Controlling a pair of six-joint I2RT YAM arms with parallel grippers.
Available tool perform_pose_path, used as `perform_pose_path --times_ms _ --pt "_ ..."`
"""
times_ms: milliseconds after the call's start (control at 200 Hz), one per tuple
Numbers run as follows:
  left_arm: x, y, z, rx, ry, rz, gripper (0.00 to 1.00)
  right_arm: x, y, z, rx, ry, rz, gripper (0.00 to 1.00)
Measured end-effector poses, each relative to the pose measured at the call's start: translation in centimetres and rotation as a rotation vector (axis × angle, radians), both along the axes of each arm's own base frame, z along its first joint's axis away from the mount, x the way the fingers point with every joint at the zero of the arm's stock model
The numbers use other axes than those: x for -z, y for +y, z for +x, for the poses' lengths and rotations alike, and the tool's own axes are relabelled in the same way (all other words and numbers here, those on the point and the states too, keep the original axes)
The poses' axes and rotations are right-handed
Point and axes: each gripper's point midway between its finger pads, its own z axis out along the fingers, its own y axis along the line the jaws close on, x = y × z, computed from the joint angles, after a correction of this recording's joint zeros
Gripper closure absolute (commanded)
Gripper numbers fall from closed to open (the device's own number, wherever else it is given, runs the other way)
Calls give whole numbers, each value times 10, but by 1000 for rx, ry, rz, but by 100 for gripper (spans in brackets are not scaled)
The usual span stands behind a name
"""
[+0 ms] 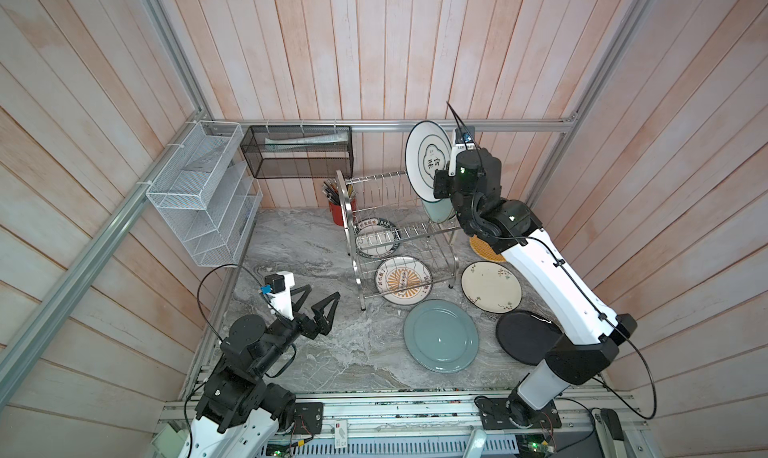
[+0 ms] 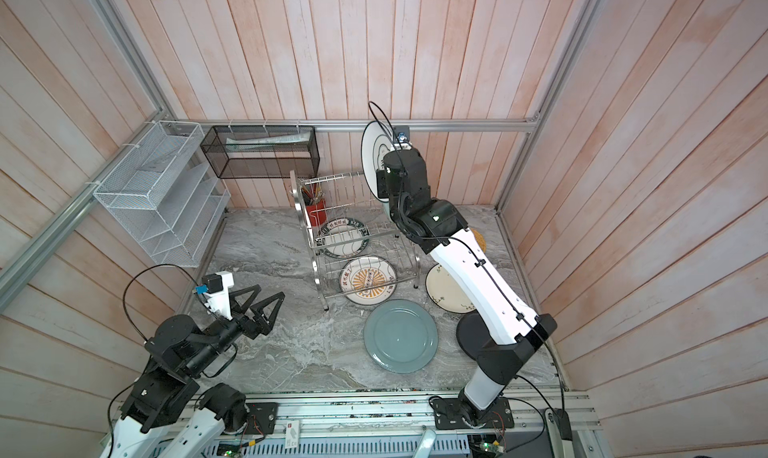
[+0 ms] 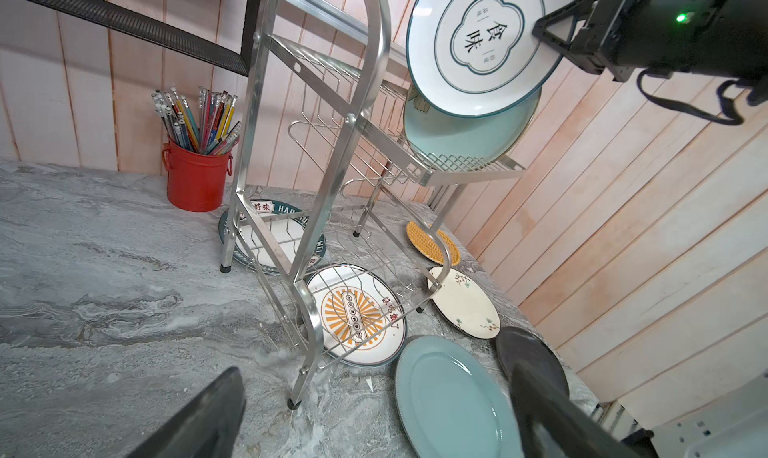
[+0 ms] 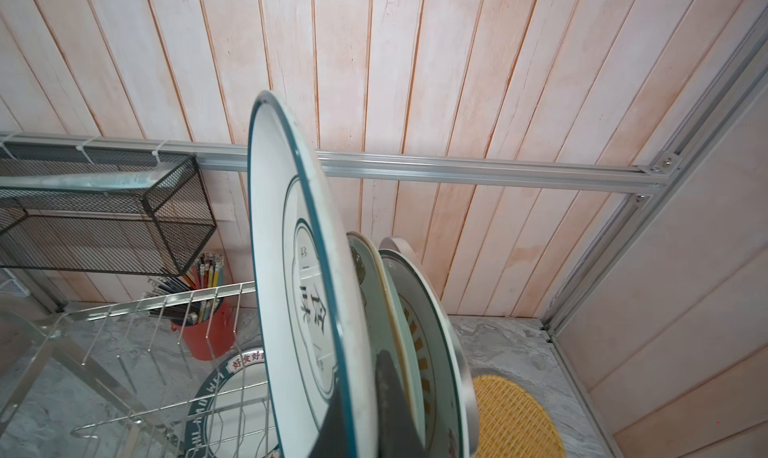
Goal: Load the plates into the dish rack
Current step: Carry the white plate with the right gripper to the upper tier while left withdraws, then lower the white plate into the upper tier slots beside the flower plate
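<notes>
Jaws of my right gripper [image 3: 544, 30] pinch the green-rimmed plate [image 3: 469, 40] over the dish rack's [image 1: 344, 202] three-o'clock end; left gripper [image 1: 322, 292] gapes.

We see the right claw [image 2: 379, 180] pinching a white plate [image 2: 371, 153] upright over the right end of the rack [image 2: 353, 231]. The left claw [image 2: 270, 292] hangs spread wide over the desk [image 2: 291, 352]. A blue-grey plate [image 2: 401, 336] and a sunburst plate [image 2: 368, 285] lie flat on it, the sunburst one partly under the rack.
</notes>
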Motion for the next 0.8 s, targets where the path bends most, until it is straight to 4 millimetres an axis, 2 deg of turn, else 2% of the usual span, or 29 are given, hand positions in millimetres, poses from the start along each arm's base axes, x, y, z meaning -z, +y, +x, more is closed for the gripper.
perform_pose_path --times_ms 335,800 --pt "-1 -2 -1 15 -2 -4 0 14 4 15 54 27 -120 100" --pt "-2 -3 -2 30 -4 -7 0 30 9 11 43 77 -161 100"
